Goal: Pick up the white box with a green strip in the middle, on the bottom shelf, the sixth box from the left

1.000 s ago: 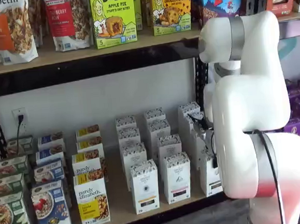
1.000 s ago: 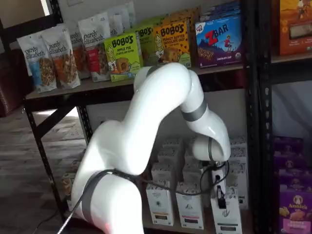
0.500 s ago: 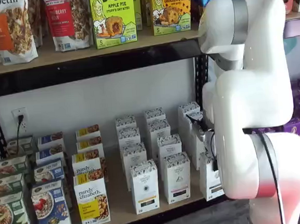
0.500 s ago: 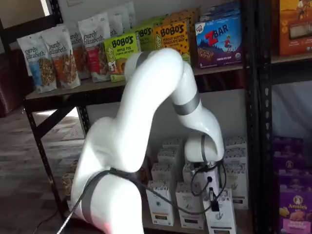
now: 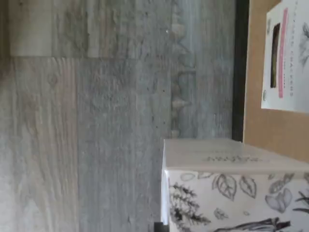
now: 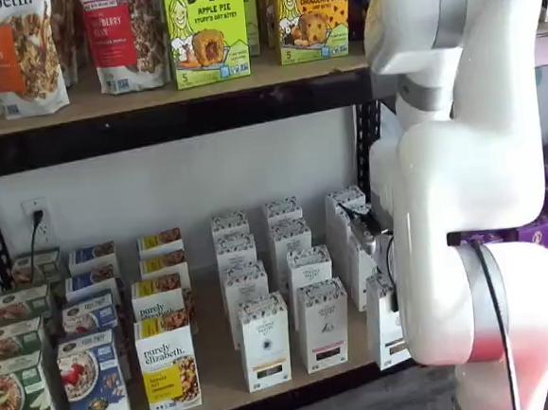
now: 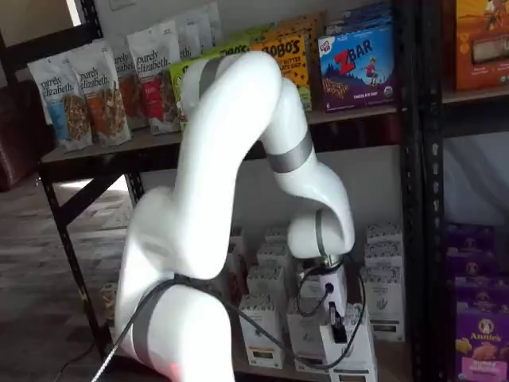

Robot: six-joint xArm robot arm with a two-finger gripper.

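While clamped together on the white box (image 7: 355,344), claw (image 7: 336,328) hangs at front edge of bottom shelf (image 6: 222,385); box directly beneath fingers, lower front showing.

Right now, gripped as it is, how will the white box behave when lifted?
The white box is a tall, narrow carton: probably stiff and light, but tippy if nudged. The gripper is shut on its top end, so it may swing.
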